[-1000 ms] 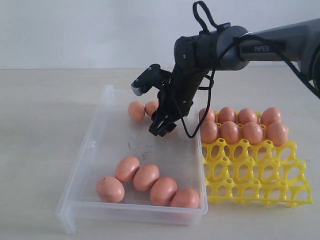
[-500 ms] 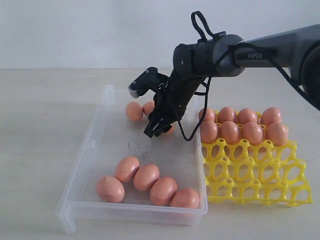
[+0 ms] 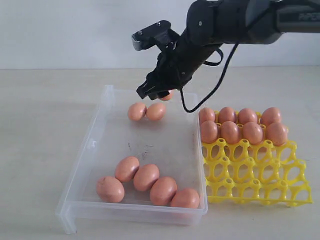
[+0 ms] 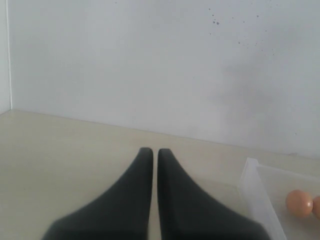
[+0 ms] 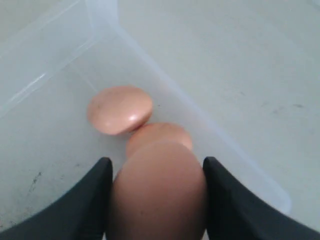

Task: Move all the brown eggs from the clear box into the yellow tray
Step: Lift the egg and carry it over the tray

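— Where the right gripper (image 3: 158, 93) hangs in the upper middle of the exterior view, what is clamped?

— One of the brown eggs (image 5: 157, 192), smooth, oval and matte orange-brown, is gripped between its black jaws and held above the far end of the clear box (image 3: 85, 165).

— And the others?

— Seven are counted on the box's transparent, dark-smudged floor: two at centre frame and five clustered at lower left. Eight are seated in two rows at the top of the yellow tray (image 3: 260, 185), a plastic lattice of round cups at right, just beside the box.

— The left gripper (image 4: 151, 151)?

— Its dark, tapered jaws are seen pressed almost together.
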`<state>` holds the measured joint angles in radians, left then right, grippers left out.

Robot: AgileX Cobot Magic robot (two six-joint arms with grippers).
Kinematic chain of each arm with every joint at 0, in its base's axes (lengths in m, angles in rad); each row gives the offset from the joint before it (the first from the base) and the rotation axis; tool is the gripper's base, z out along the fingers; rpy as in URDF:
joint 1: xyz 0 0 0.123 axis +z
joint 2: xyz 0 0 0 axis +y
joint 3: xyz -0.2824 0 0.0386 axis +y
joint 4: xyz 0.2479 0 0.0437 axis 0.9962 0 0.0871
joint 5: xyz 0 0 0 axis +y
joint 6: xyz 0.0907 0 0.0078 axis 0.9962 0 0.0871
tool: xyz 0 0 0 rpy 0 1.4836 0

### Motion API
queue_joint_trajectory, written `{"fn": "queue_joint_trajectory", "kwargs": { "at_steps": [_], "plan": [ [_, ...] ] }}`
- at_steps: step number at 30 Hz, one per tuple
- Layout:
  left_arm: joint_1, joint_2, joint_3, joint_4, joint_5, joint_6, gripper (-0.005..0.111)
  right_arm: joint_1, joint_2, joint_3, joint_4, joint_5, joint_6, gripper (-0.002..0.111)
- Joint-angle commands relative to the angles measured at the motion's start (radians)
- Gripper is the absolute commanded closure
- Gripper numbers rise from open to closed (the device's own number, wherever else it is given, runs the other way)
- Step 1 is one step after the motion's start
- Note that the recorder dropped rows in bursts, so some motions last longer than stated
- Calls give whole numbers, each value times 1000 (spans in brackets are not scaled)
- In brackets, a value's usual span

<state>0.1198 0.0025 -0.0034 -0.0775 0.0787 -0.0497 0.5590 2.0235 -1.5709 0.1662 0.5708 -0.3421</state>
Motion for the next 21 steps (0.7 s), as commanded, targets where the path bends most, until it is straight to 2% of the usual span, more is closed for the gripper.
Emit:
{"fn": "queue_joint_trajectory", "kwargs": {
  "at_steps": [1,6,15,21],
  "plan": [
    [-2,-2,3,-9,-3,-9,103,-2,-191,223,-52,-257,95,109],
    [-2,-2,3,-9,-1,-9,103,-2,-452,626,-48,-669,108,109],
    [-2,-2,3,-9,-3,-9,103,-2,-551,1131,-51,-1208,130,109],
    [-2,-2,3,-9,-3,-9,103,-2,-544,1224,-142,-1336,174,109]
  ]
}}
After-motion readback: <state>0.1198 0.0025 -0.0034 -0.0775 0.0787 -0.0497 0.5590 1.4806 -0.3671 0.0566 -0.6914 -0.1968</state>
